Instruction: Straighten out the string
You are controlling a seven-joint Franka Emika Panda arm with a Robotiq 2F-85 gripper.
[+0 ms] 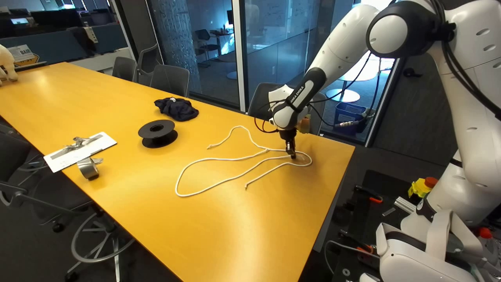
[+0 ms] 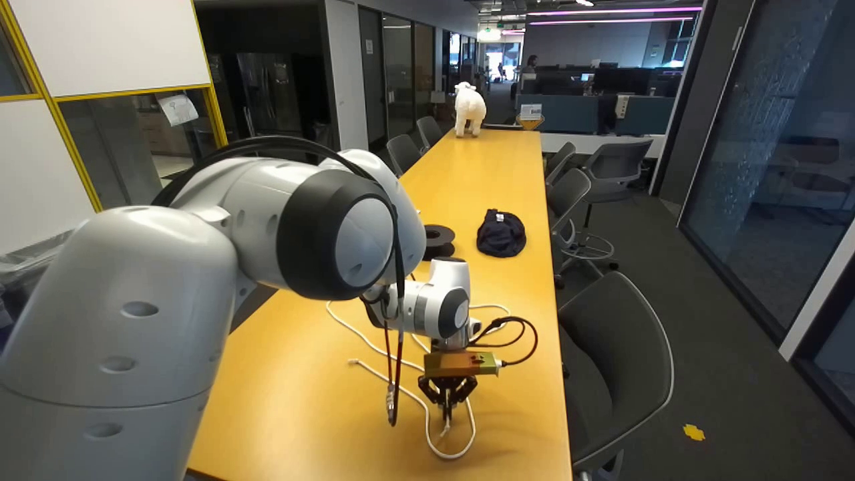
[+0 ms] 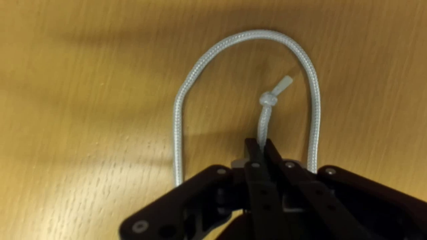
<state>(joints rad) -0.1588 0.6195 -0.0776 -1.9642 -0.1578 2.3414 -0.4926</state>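
The white string lies on the table in wide loops and bends, with two free ends pointing left in an exterior view. It also shows in an exterior view, partly hidden by the arm. My gripper is low over the table near its right end; it also shows in an exterior view. In the wrist view my gripper is shut on the string, just behind a knotted end that sticks out past the fingertips. A rounded bend of string lies around this end.
A black spool and a dark cloth cap stand farther along the table. A tape roll and a white board with metal pieces are near the long edge. Chairs line the side.
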